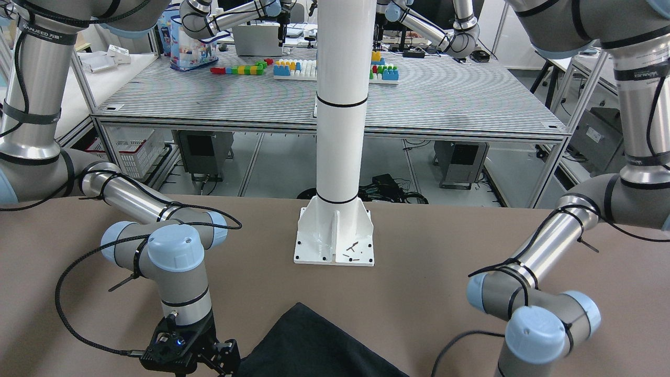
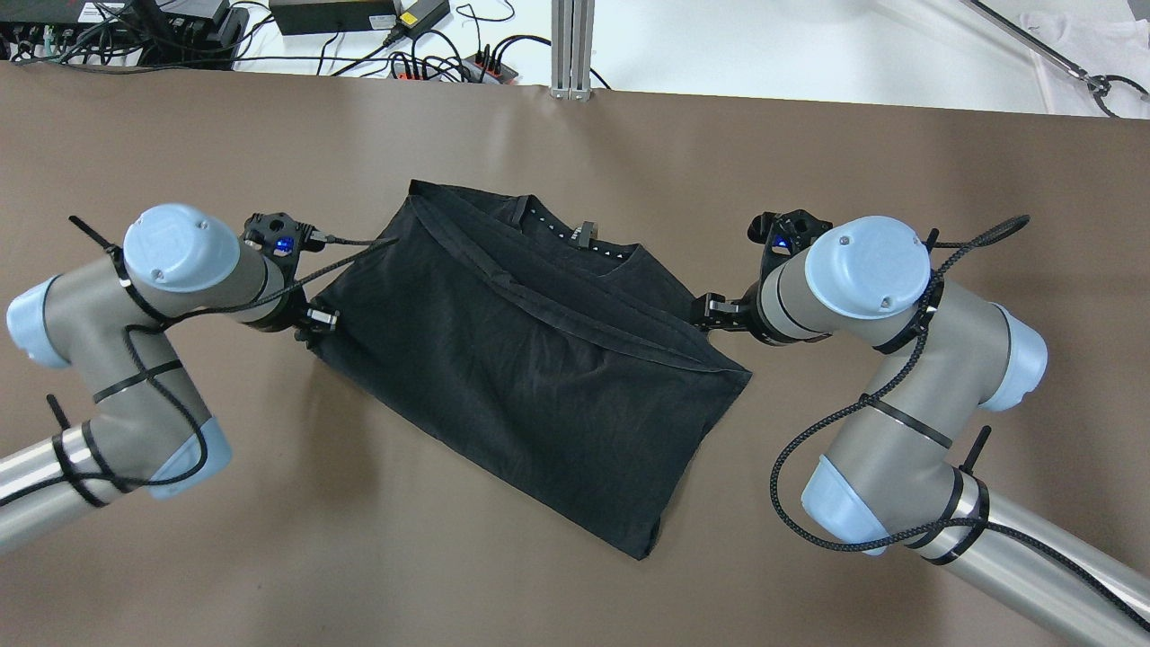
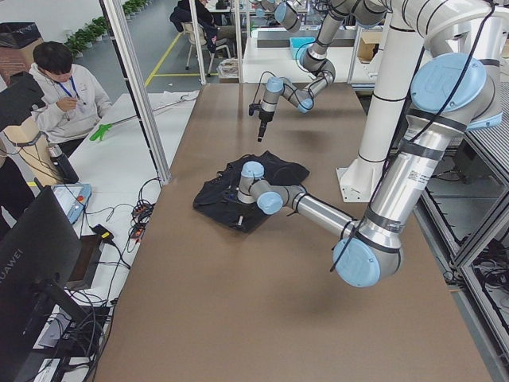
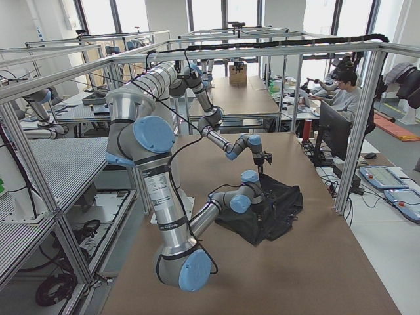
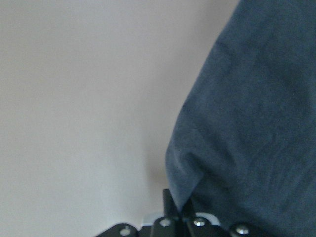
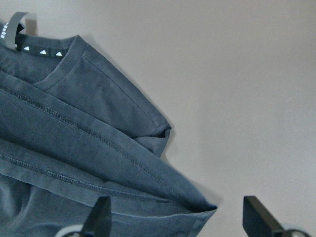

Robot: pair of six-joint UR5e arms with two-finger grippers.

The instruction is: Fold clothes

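The left gripper [image 5: 178,213] is pinching one corner of the clothes [image 2: 530,359], a black rectangular piece of soft thin fabric, with its jaws drawn together on the cloth; the fabric is bunching into a small peak where it enters the jaws. The right gripper [image 6: 178,217] is standing with its dark fingers [image 6: 101,217] spread wide and is gripping nothing; a folded corner of the fabric is lying between the fingers in the wrist view, and contact cannot be judged. The two grippers are flanking the clothes at opposite short edges, the left arm reaching in from the robot's left and the right arm from its right.

The clothes are lying flat about midway along the smooth brown table surface [image 2: 269,539], turned at an angle to its edges and well apart from its corners; an upper layer is lying doubled over the lower one, its stitched hem running diagonally across. A ribbed collar [image 2: 575,235], carrying a row of small white marks and a grey loop tab [image 6: 12,29], is showing at the side nearest the surface's far edge.

The bolted base of the tall white cylindrical pillar [image 1: 340,104] is standing on the robot's edge of the surface, apart from the fabric; a seated person [image 3: 60,87] is working beyond the far edge.
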